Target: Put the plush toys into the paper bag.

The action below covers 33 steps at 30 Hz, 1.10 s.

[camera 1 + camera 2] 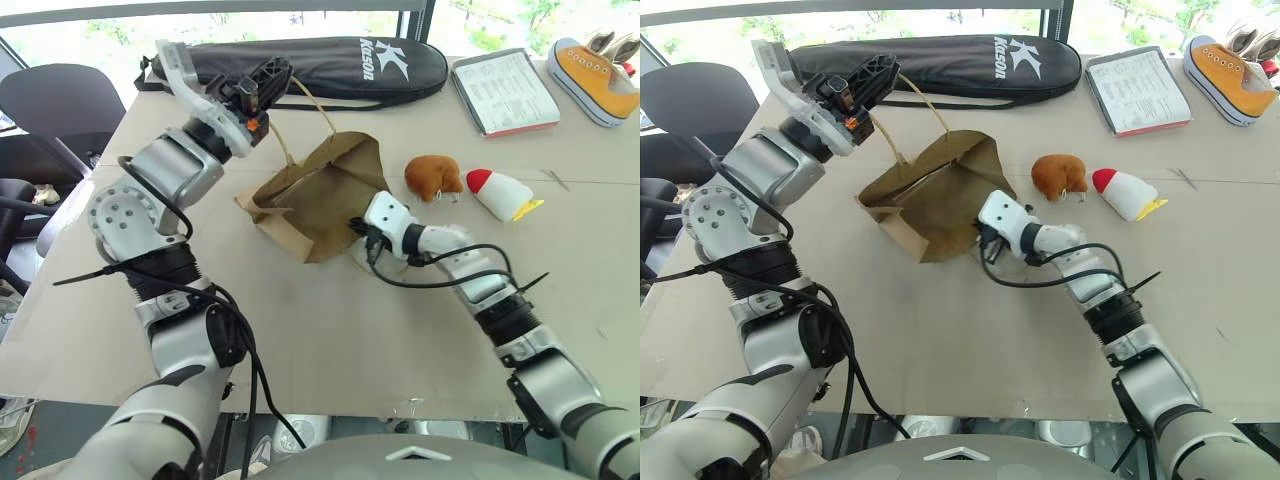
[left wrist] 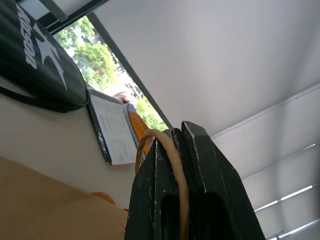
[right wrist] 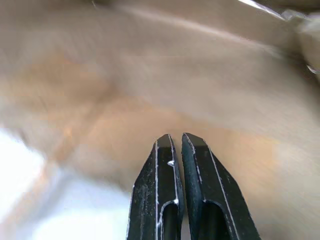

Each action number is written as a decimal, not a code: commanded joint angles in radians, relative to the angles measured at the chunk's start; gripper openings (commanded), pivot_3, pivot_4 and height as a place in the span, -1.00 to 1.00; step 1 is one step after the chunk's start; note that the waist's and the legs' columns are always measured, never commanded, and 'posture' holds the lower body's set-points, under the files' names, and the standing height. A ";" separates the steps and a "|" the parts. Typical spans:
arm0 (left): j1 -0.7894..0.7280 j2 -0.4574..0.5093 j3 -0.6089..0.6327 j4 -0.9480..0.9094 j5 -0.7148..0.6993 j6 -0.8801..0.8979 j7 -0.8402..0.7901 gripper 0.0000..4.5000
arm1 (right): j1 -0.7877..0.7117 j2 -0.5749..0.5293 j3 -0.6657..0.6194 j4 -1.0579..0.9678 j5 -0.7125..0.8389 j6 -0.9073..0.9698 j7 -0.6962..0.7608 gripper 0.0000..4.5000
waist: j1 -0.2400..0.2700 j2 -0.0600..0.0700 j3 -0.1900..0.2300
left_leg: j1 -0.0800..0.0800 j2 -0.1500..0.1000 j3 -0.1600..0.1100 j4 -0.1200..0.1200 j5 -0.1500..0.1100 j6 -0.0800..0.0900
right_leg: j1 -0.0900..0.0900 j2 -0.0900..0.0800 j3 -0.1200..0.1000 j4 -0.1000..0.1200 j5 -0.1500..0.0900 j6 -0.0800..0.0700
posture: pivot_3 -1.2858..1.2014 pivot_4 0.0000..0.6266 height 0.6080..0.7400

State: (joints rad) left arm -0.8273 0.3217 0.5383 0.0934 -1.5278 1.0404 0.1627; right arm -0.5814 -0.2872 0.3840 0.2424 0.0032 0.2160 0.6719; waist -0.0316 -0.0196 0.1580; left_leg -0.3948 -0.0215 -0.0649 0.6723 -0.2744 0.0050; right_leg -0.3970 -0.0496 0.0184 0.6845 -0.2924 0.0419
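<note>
Up over the table, the left gripper is clamped tight on a cord handle of the paper bag, hoisting that side while the bag sags open below. Down at the bag's near edge, the right gripper has its fingers pressed together, holding nothing, tips at the paper. Just beside the bag sit the brown plush toy and the white plush toy, both on the table, outside the bag.
</note>
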 commanded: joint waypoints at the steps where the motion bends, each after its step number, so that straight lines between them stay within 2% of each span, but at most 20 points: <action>1: -0.015 -0.003 -0.006 -0.004 -0.040 -0.038 -0.007 -1.00 | -0.019 -0.019 -0.021 -0.071 -0.003 0.014 0.031 -0.98 | -0.001 0.000 0.000 | 0.000 0.000 0.000 0.000 0.000 0.000 | 0.000 0.000 0.000 0.000 0.000 0.000 | 0.03 -0.52 1.00; 3: -0.017 0.001 -0.020 -0.004 -0.028 -0.042 -0.020 -1.00 | -0.021 -0.028 -0.030 -0.121 -0.012 -0.009 0.026 -0.98 | -0.004 0.000 0.000 | 0.000 0.001 0.000 0.000 0.000 0.000 | 0.000 0.000 0.000 0.000 0.000 0.000 | 0.03 -0.52 1.00; 4: -0.018 0.000 -0.027 -0.001 -0.021 -0.046 -0.024 -1.00 | -0.027 0.005 -0.085 -0.182 0.045 0.053 -0.005 -0.98 | -0.006 0.000 0.000 | -0.001 0.001 0.000 0.000 0.000 0.000 | -0.001 0.000 0.000 0.000 0.000 0.000 | 0.03 -0.52 1.00; 6: -0.017 0.001 -0.040 0.006 -0.002 -0.056 -0.033 -1.00 | -0.022 0.013 -0.136 -0.336 0.142 0.141 0.022 -0.75 | -0.009 0.000 0.000 | -0.001 0.001 0.000 0.000 0.000 0.000 | -0.002 0.001 0.000 0.001 0.000 0.000 | 0.03 -0.52 1.00; 7: -0.014 0.004 -0.047 0.007 0.009 -0.062 -0.038 -1.00 | -0.020 0.008 -0.151 -0.402 0.158 0.187 0.021 -0.71 | -0.008 0.000 0.000 | -0.002 0.001 0.000 0.000 0.000 0.000 | -0.002 0.001 0.000 0.001 0.000 0.000 | 0.03 -0.52 1.00; 8: -0.011 0.005 -0.053 0.009 0.022 -0.071 -0.042 -1.00 | -0.018 0.002 -0.166 -0.457 0.168 0.223 0.011 -0.48 | -0.007 0.000 0.000 | -0.003 0.001 0.000 0.000 0.000 0.000 | -0.004 0.000 0.000 0.002 0.000 0.000 | 0.03 -0.52 1.00; 10: -0.004 0.010 -0.071 0.019 0.069 -0.089 -0.060 -1.00 | -0.031 -0.004 -0.230 -0.559 0.181 0.321 -0.053 -0.14 | -0.003 0.000 0.000 | -0.003 0.001 0.000 0.000 0.000 0.000 | -0.004 0.000 0.000 0.003 0.000 0.000 | 0.03 -0.52 1.00; 11: -0.001 0.010 -0.076 0.025 0.085 -0.096 -0.067 -1.00 | -0.039 -0.011 -0.257 -0.594 0.181 0.365 -0.082 0.11 | -0.001 0.000 0.000 | -0.003 0.001 0.000 0.000 0.000 0.000 | -0.005 0.000 0.000 0.003 0.000 0.000 | 0.03 -0.52 1.00; 12: 0.001 0.010 -0.079 0.029 0.096 -0.102 -0.072 -1.00 | -0.045 -0.025 -0.277 -0.624 0.181 0.409 -0.099 0.23 | 0.001 0.000 0.000 | -0.003 0.000 0.000 0.000 0.000 0.000 | -0.005 -0.001 0.000 0.003 0.000 0.000 | 0.03 -0.52 1.00; 15: 0.000 0.005 -0.082 0.041 0.123 -0.118 -0.090 -1.00 | -0.066 -0.076 -0.309 -0.670 0.164 0.520 -0.138 0.92 | 0.009 0.000 0.000 | -0.003 -0.001 0.000 0.000 0.000 0.000 | -0.005 -0.001 0.000 0.003 0.000 0.000 | 0.03 -0.52 1.00; 16: -0.005 0.001 -0.081 0.048 0.132 -0.126 -0.095 -1.00 | -0.078 -0.102 -0.309 -0.658 0.133 0.554 -0.163 0.96 | 0.010 0.000 0.000 | -0.003 -0.001 0.000 0.000 0.000 0.000 | -0.005 -0.001 0.000 0.003 0.000 0.000 | 0.03 -0.52 1.00; 19: -0.017 -0.013 -0.073 0.063 0.141 -0.144 -0.105 -1.00 | -0.103 -0.136 -0.310 -0.573 0.070 0.627 -0.239 0.96 | 0.012 0.000 0.000 | -0.003 -0.001 0.001 -0.001 0.000 0.000 | -0.005 -0.001 0.001 0.003 0.000 0.000 | 0.03 -0.52 1.00; 22: -0.027 -0.020 -0.076 0.071 0.148 -0.149 -0.117 -1.00 | -0.107 -0.130 -0.289 -0.378 0.067 0.692 -0.246 0.96 | 0.013 0.000 0.000 | -0.003 -0.001 0.002 -0.001 0.000 0.000 | -0.005 -0.001 0.001 0.003 0.000 0.000 | 0.03 -0.52 1.00; 25: -0.030 -0.026 -0.080 0.078 0.159 -0.150 -0.130 -1.00 | -0.135 -0.089 -0.273 -0.143 0.051 0.608 -0.262 0.96 | 0.014 0.000 0.000 | -0.004 -0.001 0.003 -0.001 0.000 0.000 | -0.006 -0.001 0.001 0.003 0.000 0.000 | 0.03 -0.52 1.00; 28: -0.026 -0.032 -0.078 0.075 0.165 -0.152 -0.134 -1.00 | -0.156 -0.059 -0.294 -0.022 0.060 0.575 -0.266 0.96 | 0.009 0.000 0.000 | -0.004 -0.001 0.004 -0.002 0.000 0.000 | -0.007 -0.001 0.002 0.004 0.000 0.000 | 0.03 -0.52 1.00; 31: -0.031 -0.034 -0.072 0.078 0.168 -0.155 -0.143 -1.00 | -0.155 -0.083 -0.278 0.034 0.025 0.515 -0.269 0.60 | -0.002 -0.001 0.000 | -0.004 -0.001 0.004 -0.001 0.000 0.000 | -0.007 -0.001 0.003 0.004 0.000 0.000 | 0.03 -0.52 1.00; 32: -0.032 -0.034 -0.070 0.080 0.169 -0.157 -0.145 -1.00 | -0.152 -0.087 -0.279 0.029 0.024 0.505 -0.266 0.33 | -0.003 -0.001 0.000 | -0.004 -0.001 0.004 -0.001 0.000 0.000 | -0.007 -0.001 0.003 0.004 0.000 0.000 | 0.03 -0.52 1.00; 33: -0.031 -0.037 -0.068 0.081 0.171 -0.161 -0.147 -1.00 | -0.138 -0.096 -0.281 -0.003 0.026 0.474 -0.254 0.17 | -0.004 -0.001 0.000 | -0.004 -0.001 0.004 -0.001 0.000 0.000 | -0.007 -0.001 0.003 0.005 0.000 0.000 | 0.03 -0.52 1.00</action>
State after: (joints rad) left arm -0.8344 0.2820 0.4609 0.1886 -1.3564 0.8995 0.0348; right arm -0.7317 -0.3697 0.1092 0.2753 0.0355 0.7345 0.4068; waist -0.0358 -0.0202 0.1583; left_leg -0.3984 -0.0224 -0.0610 0.6711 -0.2741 0.0052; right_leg -0.4039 -0.0504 0.0212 0.6894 -0.2925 0.0418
